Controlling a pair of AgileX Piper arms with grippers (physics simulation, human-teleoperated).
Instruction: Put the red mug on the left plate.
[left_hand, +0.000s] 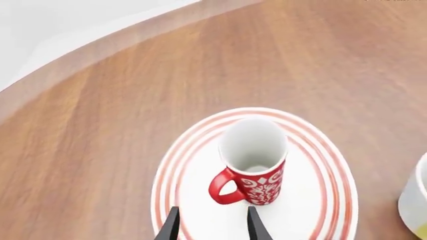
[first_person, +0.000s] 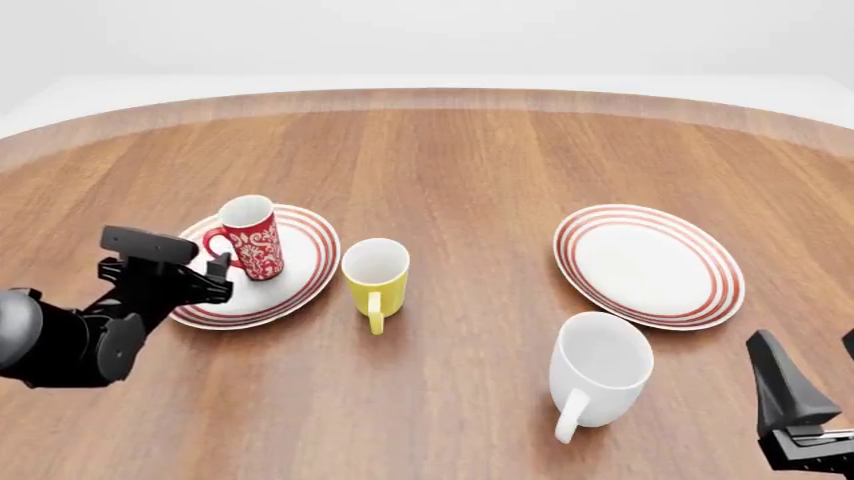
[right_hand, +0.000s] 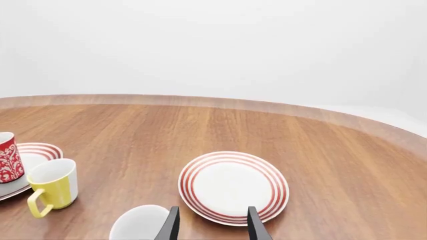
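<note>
Since the red mug (first_person: 250, 237) already stands upright on the left plate (first_person: 302, 278), the left gripper (left_hand: 212, 225), fingers spread and empty, sits just at its 8 o'clock.

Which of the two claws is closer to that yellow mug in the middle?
Left. The left claw sits by the left plate holding the red mug, just beside the yellow mug. The right claw is far across, past the white mug.

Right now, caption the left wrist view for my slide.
Tall red floral mug standing upright on the red-ringed white plate, open left gripper just in front of it.
</note>
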